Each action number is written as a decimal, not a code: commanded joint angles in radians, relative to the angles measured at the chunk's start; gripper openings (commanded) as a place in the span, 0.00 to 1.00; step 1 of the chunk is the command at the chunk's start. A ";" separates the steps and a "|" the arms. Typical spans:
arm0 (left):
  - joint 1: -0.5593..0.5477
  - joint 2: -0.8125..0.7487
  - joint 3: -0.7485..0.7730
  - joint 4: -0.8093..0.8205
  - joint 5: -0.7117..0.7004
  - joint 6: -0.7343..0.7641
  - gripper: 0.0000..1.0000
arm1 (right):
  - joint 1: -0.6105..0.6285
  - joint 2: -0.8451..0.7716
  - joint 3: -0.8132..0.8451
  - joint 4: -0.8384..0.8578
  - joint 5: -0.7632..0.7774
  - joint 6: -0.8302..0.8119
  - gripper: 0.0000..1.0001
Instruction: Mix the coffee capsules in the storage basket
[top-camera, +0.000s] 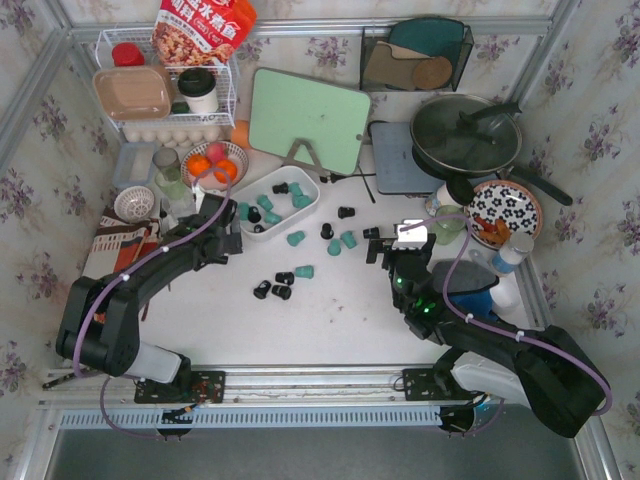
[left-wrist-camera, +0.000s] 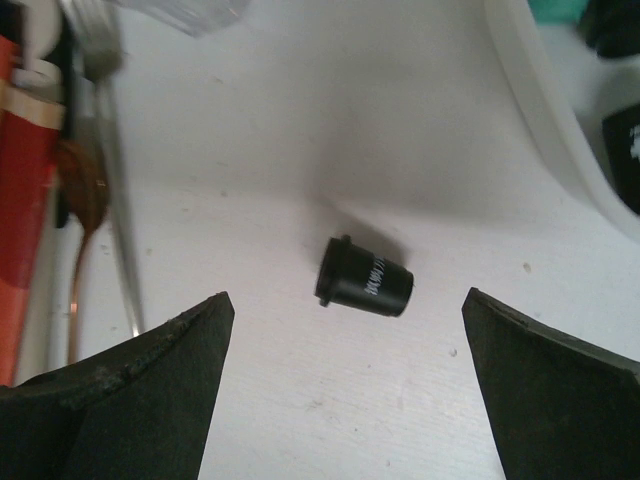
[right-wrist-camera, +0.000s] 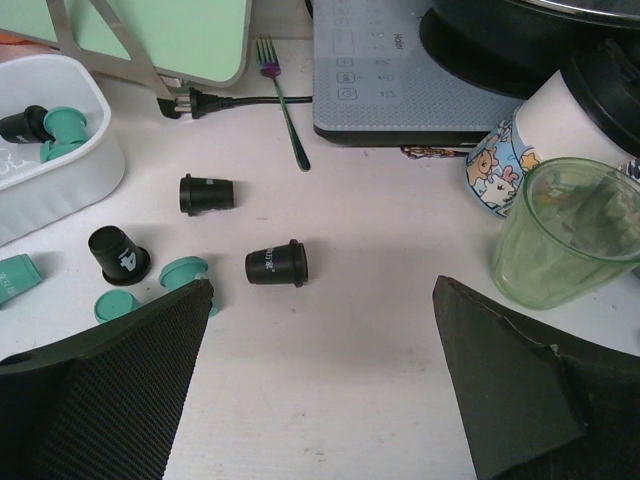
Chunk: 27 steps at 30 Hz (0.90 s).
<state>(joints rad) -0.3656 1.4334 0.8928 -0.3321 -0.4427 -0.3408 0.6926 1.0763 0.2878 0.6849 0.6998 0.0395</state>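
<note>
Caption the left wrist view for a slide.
Open left gripper frames a black capsule lying on its side on the table, storage basket rim at upper right.

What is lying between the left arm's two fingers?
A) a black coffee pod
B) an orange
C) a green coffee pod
A: in the left wrist view, a black coffee capsule lies on its side on the white table, alone in the gap of the open left gripper.
</note>
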 joint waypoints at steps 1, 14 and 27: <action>0.026 0.037 -0.015 0.050 0.172 0.055 1.00 | -0.001 -0.008 0.005 0.011 0.003 0.000 1.00; 0.125 0.135 0.052 -0.061 0.325 0.033 0.81 | -0.001 0.000 0.006 0.013 0.001 -0.002 1.00; 0.125 0.233 0.150 -0.179 0.257 0.007 0.74 | -0.001 -0.003 0.008 0.008 -0.001 -0.001 1.00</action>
<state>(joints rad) -0.2405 1.6302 1.0065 -0.4534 -0.1570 -0.3138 0.6926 1.0786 0.2878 0.6800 0.6991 0.0395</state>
